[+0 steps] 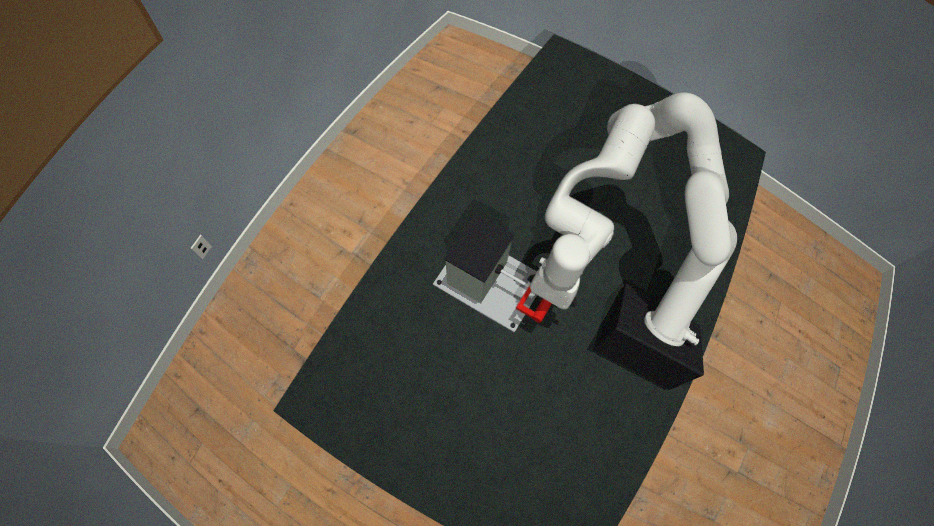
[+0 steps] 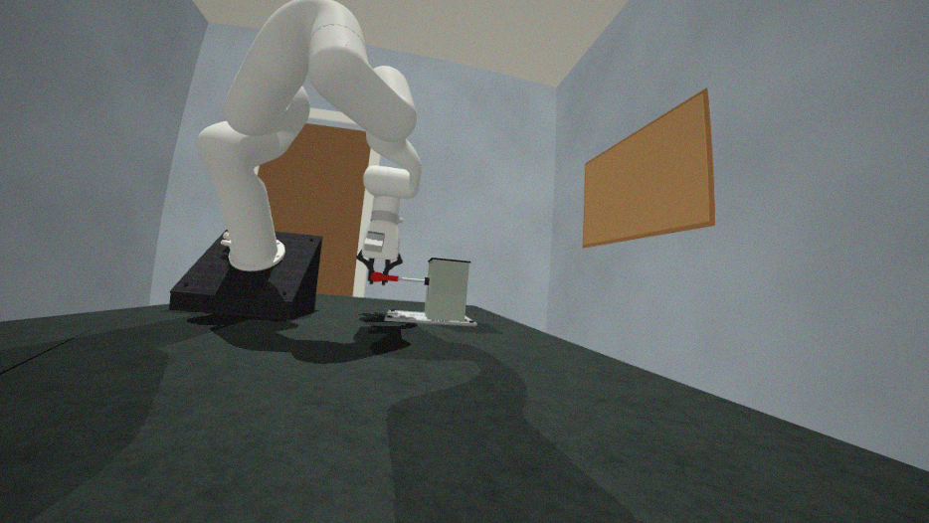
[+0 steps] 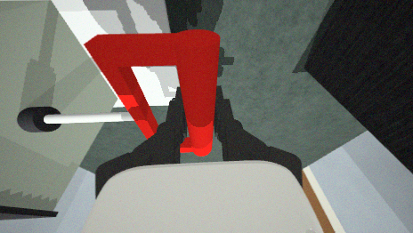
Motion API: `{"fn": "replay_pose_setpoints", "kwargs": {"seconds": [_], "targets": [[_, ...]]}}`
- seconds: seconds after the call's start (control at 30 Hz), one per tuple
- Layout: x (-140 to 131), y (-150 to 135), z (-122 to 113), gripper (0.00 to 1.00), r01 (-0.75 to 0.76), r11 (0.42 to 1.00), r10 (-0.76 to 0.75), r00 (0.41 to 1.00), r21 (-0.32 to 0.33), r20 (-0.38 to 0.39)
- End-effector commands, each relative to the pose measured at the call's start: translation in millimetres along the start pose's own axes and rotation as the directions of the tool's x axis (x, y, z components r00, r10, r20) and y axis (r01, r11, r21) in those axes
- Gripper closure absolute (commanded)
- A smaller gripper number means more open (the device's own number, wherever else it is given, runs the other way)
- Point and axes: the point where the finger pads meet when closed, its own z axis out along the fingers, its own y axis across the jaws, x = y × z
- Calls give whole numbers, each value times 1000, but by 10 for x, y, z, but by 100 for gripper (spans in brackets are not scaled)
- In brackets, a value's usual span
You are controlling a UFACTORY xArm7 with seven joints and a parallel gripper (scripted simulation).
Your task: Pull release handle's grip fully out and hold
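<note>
gripper (image 3: 198, 116): clamped on the red handle (image 3: 198, 84) from above, one black finger (image 3: 174, 116) on each side of its bar, that's what I've got on my wrist cam

handle: up off the table (image 2: 455, 416), out in front of the grey box (image 2: 448, 288)

rod (image 3: 85, 118): thin white one runs from the box to the handle, a fair stretch showing

arm (image 2: 273, 136): arched over, wrist pointing down

base plate (image 1: 500, 305): pale, under the box

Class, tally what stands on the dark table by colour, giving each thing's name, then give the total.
Red: 1, the release handle's grip, which the tool is shut on.
Grey: 1, the housing.
White: 1, the arm.
Black: 1, the arm's pedestal.
Total: 4.
</note>
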Motion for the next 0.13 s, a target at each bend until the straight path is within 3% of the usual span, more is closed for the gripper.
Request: {"fn": "replay_pose_setpoints", "kwargs": {"seconds": [0.0, 0.1], "targets": [[-10, 7, -14, 100, 2, 1000, -2, 1000, 1, 2], [-10, 7, -14, 100, 2, 1000, -2, 1000, 1, 2]]}}
